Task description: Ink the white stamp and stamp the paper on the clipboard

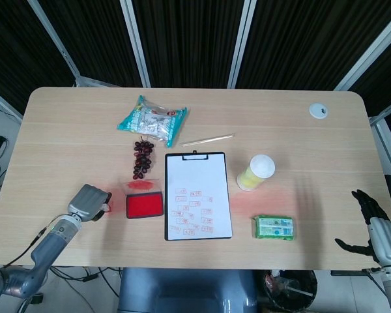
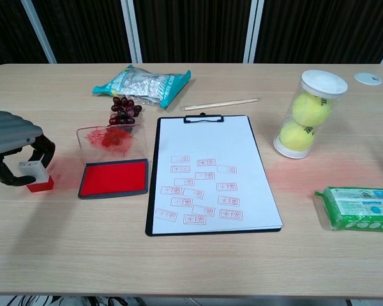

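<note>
Chest view: at left edge our grey left hand (image 2: 13,143) grasps the small white stamp with red base (image 2: 36,175), standing on the table | open red ink pad (image 2: 113,178) just right | right hand (image 1: 376,225) released, lower right of head view | black clipboard with stamped white paper (image 2: 207,172) at centre

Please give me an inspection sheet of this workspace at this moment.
Surface: wooden table, faint red marks.
Job's things: white stamp standing left of open ink pad; clipboard, paper bears many red prints.
Clutter: grapes, snack bag, chopsticks, tennis ball tube, green packet, white disc.
Hands: left hand curled around stamp; right hand open, off table.
Cables: at left arm.
Surroundings: dark curtain.
</note>
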`<state>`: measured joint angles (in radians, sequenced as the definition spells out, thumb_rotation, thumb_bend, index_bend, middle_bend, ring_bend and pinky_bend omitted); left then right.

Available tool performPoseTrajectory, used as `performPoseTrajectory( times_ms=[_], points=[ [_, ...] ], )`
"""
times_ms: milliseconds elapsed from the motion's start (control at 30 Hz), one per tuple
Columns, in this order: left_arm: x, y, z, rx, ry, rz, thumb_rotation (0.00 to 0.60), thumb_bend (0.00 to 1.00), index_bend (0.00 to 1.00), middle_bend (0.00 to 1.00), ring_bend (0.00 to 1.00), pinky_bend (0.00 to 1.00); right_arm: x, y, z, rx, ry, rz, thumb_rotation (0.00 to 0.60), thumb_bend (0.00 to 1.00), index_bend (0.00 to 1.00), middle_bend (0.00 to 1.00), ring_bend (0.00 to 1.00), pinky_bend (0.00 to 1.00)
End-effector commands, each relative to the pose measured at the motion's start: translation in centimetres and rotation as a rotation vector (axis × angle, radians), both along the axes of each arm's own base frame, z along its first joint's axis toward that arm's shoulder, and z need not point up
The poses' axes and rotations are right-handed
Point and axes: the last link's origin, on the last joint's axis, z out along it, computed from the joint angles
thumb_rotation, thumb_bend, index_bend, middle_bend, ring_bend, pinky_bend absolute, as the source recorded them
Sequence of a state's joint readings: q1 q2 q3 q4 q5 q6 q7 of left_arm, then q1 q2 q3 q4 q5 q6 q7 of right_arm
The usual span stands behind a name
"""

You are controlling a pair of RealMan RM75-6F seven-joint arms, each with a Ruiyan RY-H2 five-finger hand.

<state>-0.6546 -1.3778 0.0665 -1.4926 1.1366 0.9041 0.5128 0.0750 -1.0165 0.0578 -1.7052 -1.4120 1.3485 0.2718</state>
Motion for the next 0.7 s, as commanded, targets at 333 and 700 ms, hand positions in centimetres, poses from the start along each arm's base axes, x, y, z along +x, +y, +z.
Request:
performPoseTrajectory(
  times_ms=[333, 700],
  points=[
    [0.04, -0.03, -0.02, -0.001, 0.023, 0.004, 0.6, 0.36, 0.44, 0.56, 0.94, 1.0, 0.0, -0.01, 0.02, -0.001, -0.004, -0.001, 0.6, 0.18, 0.07, 0.0, 0.0, 0.13],
    [-0.31, -0.13, 0.06, -0.004, 0.041, 0.017, 0.6, 0.29, 0.4, 0.53, 0.94, 1.0, 0.01, 0.03, 0.03, -0.001, -0.004, 0.0, 0.6, 0.18, 0.07, 0.0, 0.0, 0.13]
  ],
)
